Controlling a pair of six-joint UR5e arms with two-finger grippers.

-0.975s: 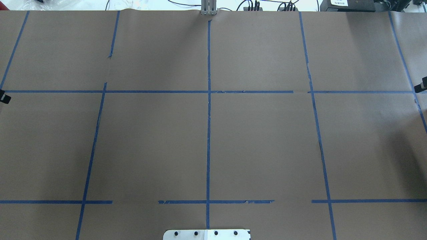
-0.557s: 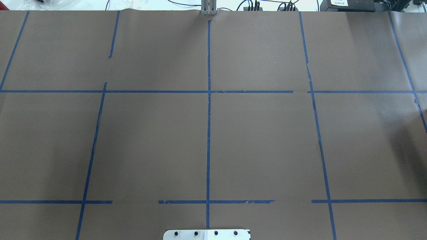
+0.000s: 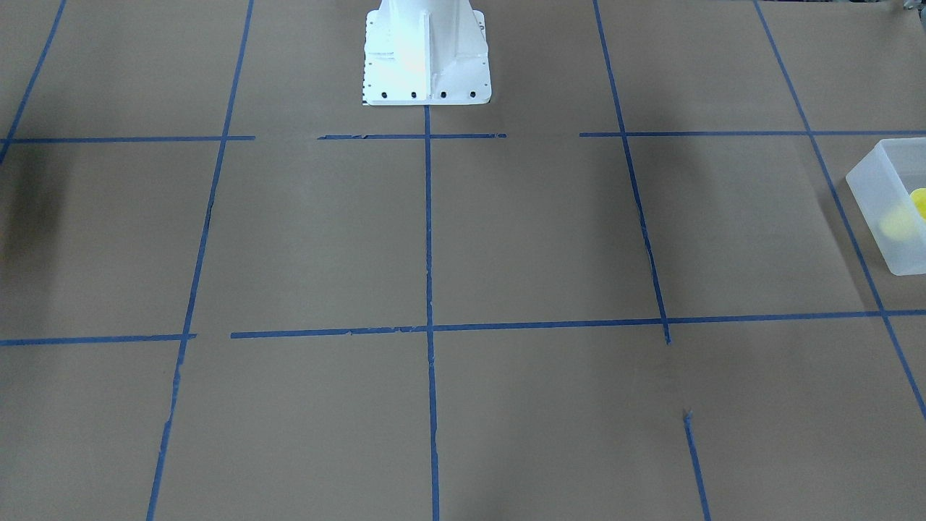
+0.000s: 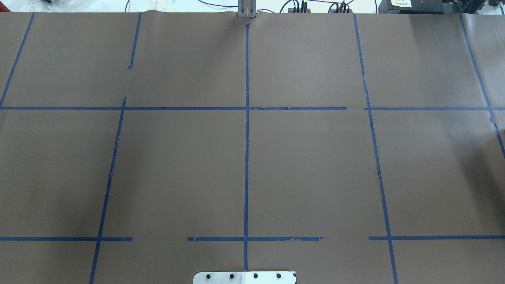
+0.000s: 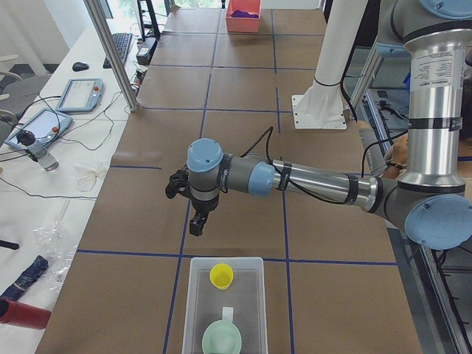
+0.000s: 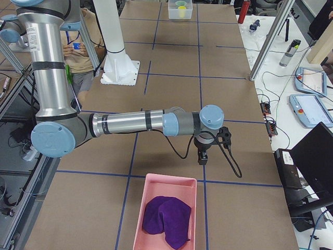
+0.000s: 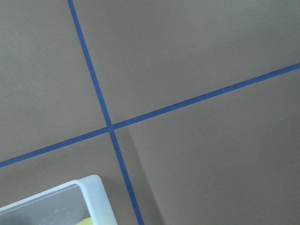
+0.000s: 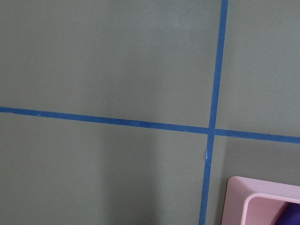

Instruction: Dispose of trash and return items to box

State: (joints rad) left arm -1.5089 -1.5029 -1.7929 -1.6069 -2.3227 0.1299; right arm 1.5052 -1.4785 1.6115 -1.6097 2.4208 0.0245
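The yellow cup (image 5: pixel 221 276) stands upright inside the frosted-white box (image 5: pixel 189 310), next to a pale green item (image 5: pixel 223 339). The box (image 3: pixel 872 195) sits at the table end on my left, with the cup (image 3: pixel 920 202) at that view's right edge. My left gripper (image 5: pixel 198 225) hangs above the table just short of the box; I cannot tell whether it is open or shut. My right gripper (image 6: pixel 203 156) hangs above the table near a pink bin (image 6: pixel 165 179); I cannot tell its state either. The left wrist view shows only a corner of the box (image 7: pixel 96 187).
The pink bin holds a purple cloth (image 6: pixel 166 219) and sits at the table end on my right; its corner (image 8: pixel 243 192) shows in the right wrist view. The white robot base (image 3: pixel 427 58) stands at the table's near edge. A person (image 6: pixel 78 47) stands behind the robot.
The black gripper tips seen at the left and right edges of the overhead view a second ago have moved outward and out of that view.
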